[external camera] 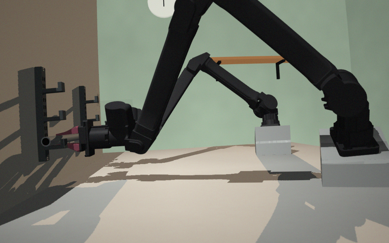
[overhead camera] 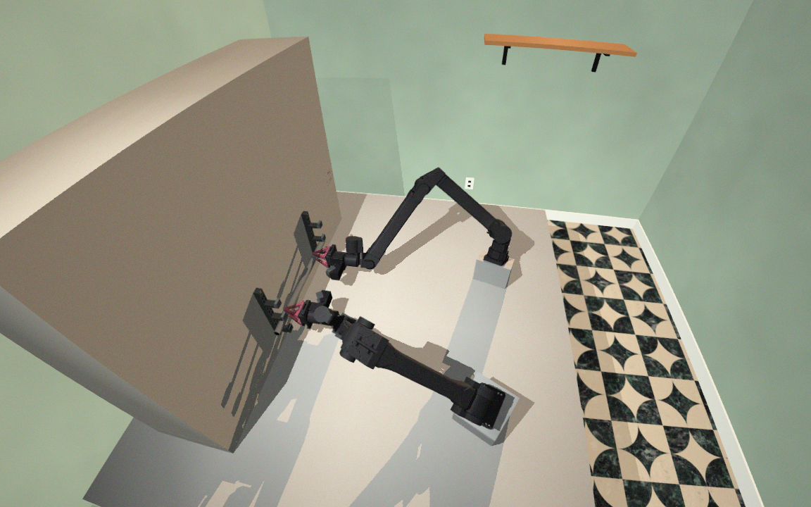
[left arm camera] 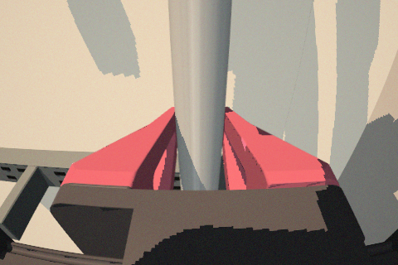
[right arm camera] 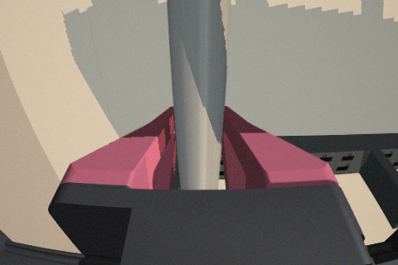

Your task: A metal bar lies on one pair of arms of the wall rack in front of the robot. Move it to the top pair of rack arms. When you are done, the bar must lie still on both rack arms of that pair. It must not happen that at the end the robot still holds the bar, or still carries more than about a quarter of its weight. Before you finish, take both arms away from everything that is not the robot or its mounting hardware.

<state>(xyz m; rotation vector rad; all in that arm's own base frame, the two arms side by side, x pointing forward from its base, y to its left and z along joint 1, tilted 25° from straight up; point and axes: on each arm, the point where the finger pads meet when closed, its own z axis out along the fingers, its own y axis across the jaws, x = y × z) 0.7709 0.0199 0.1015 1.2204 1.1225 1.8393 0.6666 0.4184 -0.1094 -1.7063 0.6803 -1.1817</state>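
The grey metal bar lies low at the wall rack, its near end at the lowest arm of the near upright. Its far end is hidden. My left gripper, the nearer one in the top and exterior views, is shut on the bar, one finger above and one below. My right gripper is shut on it close to the far upright. Both grip between the uprights. The near top rack arm and far top rack arm are bare.
A middle rack arm with an upturned tip stands out above the bar on the near upright; the far upright has a matching middle arm. The brown wall is right behind the rack. Two grey pedestals carry the arms.
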